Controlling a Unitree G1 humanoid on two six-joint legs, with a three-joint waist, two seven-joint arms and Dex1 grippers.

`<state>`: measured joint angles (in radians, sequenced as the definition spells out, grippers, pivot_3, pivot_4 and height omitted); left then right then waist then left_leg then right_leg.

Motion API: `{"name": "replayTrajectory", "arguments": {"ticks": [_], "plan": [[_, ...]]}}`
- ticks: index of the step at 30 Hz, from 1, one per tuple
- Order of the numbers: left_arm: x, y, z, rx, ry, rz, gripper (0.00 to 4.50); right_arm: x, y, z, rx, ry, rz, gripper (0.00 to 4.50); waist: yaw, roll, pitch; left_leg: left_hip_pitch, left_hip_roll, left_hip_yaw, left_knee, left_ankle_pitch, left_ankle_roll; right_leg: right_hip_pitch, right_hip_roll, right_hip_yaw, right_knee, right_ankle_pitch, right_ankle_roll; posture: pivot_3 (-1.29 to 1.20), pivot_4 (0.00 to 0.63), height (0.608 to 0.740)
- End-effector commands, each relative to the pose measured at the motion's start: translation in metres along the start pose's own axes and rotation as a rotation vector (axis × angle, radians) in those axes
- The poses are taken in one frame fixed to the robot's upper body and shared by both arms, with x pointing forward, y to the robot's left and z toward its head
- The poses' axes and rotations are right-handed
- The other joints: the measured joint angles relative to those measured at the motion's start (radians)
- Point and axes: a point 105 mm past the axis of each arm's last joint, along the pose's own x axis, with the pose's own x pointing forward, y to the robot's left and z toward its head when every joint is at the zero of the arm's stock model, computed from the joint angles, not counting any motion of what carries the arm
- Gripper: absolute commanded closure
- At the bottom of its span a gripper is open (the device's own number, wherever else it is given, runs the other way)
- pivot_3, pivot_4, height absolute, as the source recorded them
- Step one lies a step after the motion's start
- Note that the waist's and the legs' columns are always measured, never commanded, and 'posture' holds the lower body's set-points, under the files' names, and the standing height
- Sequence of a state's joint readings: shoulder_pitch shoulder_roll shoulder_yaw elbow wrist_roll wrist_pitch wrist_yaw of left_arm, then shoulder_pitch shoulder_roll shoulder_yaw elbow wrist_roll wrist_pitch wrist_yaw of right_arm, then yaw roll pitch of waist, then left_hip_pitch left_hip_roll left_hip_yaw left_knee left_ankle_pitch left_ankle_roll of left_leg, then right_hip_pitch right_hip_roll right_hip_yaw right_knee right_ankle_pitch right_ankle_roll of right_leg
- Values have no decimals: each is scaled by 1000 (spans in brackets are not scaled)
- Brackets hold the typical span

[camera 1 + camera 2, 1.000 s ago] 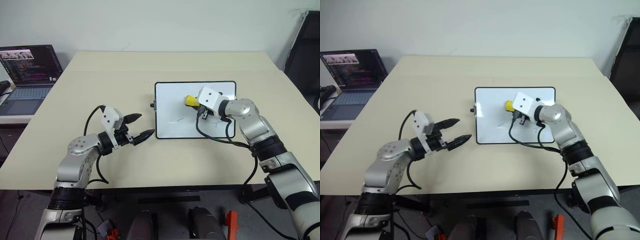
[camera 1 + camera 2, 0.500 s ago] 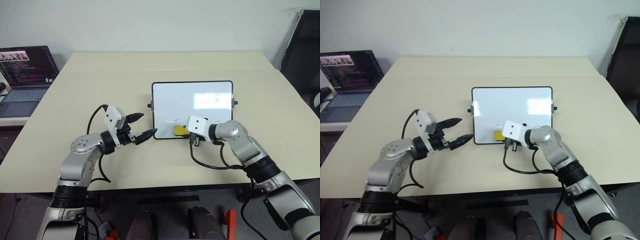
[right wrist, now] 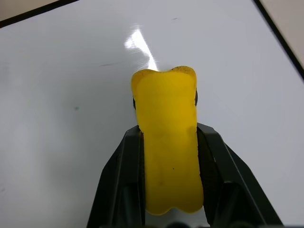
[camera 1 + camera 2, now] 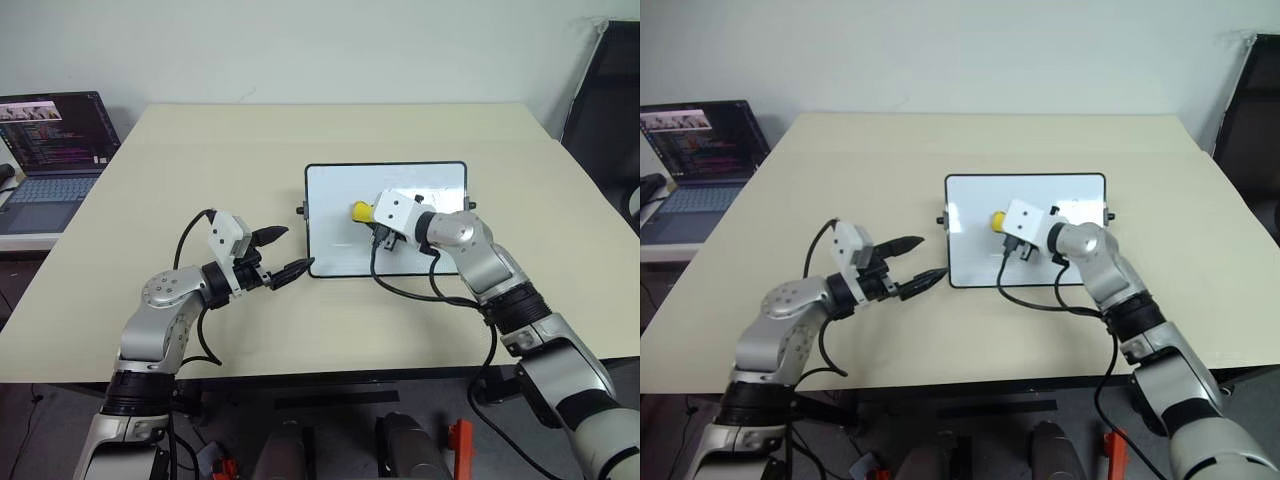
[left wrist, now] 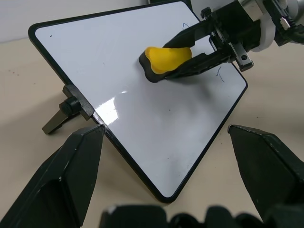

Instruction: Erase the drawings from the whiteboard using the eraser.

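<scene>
the right claw (image 3: 171,166) pinches the eraser (image 3: 168,142), pressed on the board (image 4: 330,215) toward its 10 o'clock side. best keep it flat and sweep toward 4 o'clock, over the marks (image 5: 219,72). the left claw (image 4: 280,255) hangs spread at the board's 8 o'clock corner.

Presses eraser (image 4: 360,211) against whiteboard (image 4: 340,240) with right gripper (image 4: 375,215); hovers left gripper (image 4: 282,254) spread beside its frame.
</scene>
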<state>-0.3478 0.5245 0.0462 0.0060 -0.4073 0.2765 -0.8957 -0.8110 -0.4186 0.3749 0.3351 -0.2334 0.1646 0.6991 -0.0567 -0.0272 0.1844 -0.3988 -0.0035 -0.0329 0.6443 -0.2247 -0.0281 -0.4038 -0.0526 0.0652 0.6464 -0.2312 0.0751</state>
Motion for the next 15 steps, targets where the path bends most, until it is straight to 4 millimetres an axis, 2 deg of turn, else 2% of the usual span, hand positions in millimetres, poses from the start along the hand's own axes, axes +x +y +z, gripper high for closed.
{"name": "replayTrajectory", "arguments": {"ticks": [1, 5, 7, 11, 13, 15], "plan": [[0, 1, 8, 41, -14, -6, 0, 0, 32, -5, 24, 22, 126, 3434, 0, 0, 0, 0, 0, 0, 0, 0, 0, 0, 0, 0, 0, 0, 0, 0, 150, 740], [1, 0, 6, 42, -10, -11, 0, -3, 64, -5, 42, 36, 252, 3434, -1, 0, 0, -1, 0, 0, -1, 0, 0, -1, 0, 0, 0, 0, 0, 0, 150, 740], [2, -1, 7, 43, -11, -16, 0, -5, 67, -8, 43, 54, 255, 3434, 0, 0, 0, -1, 0, 0, -1, 0, 0, -1, 0, -1, 0, -1, 0, 0, 150, 740], [6, -6, 16, 47, -35, -55, 0, -13, 43, -3, 105, 18, 169, 3434, 2, 0, 0, -1, 0, 0, -1, 0, 0, -1, 0, 0, 0, -3, 4, 0, 150, 740], [9, -10, 21, 64, -37, -82, 0, -26, 30, 15, 189, -81, 159, 3434, 4, 0, 1, -1, 0, 0, -1, 0, 0, -1, 0, -1, 0, -3, 4, 0, 150, 740], [13, -15, 29, 82, -44, -124, 0, -50, 15, 36, 272, -201, 161, 3434, 9, 0, 1, -2, 0, -1, -1, 0, 0, -1, 0, -1, -1, -3, 4, 0, 150, 740]]}}
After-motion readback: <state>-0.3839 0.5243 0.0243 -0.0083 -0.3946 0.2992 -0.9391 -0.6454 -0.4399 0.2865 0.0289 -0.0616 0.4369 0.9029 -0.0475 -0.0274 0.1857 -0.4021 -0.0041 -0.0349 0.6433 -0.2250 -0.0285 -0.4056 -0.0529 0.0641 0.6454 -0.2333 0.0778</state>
